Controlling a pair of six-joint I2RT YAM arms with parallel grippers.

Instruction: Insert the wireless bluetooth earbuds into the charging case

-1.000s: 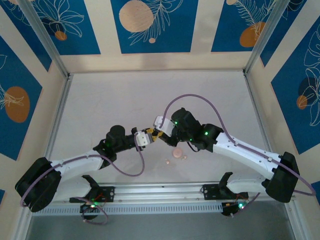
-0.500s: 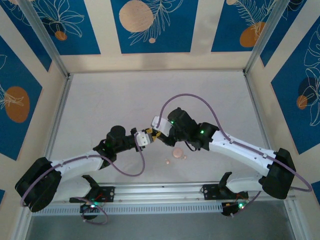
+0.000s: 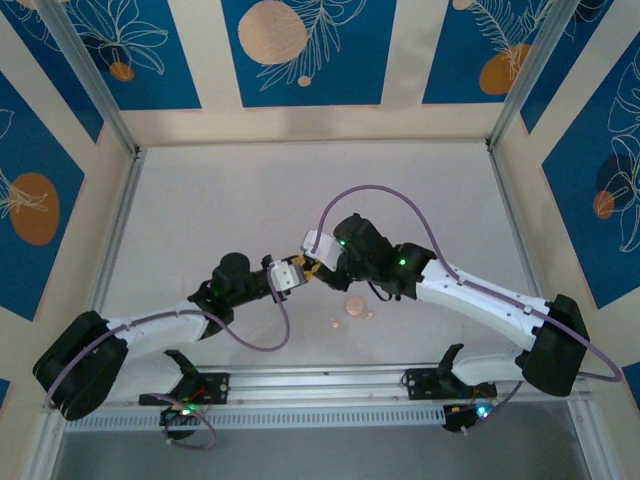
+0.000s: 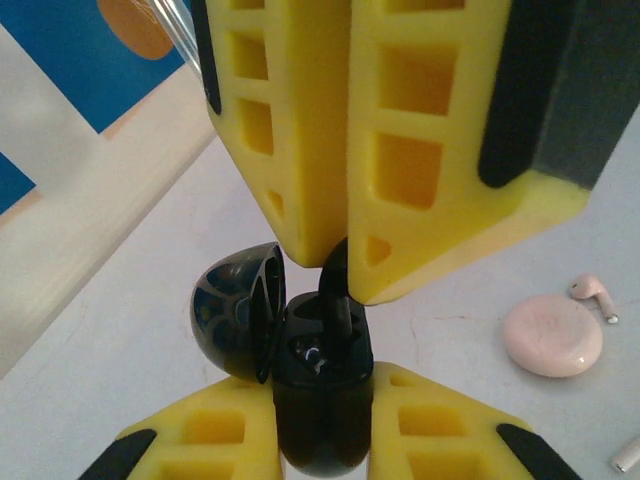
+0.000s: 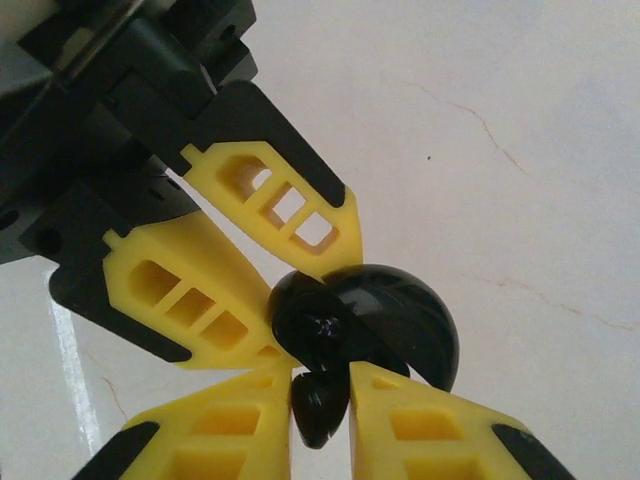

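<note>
earbud (image 4: 335, 275) above case (image 4: 320, 415), second case (image 4: 552, 336) rightward

Left gripper (image 4: 322, 390), right gripper (image 5: 320, 385) clamped, tip-to-tip

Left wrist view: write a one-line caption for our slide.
Left gripper grips the open black case; right gripper pinches a black earbud at its socket.

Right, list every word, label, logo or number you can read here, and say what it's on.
No text can be read in any view.
The black case, black bud, pink case and pink bud are plain.
The wall panels bear leaf and circle drawings, no words.
</note>
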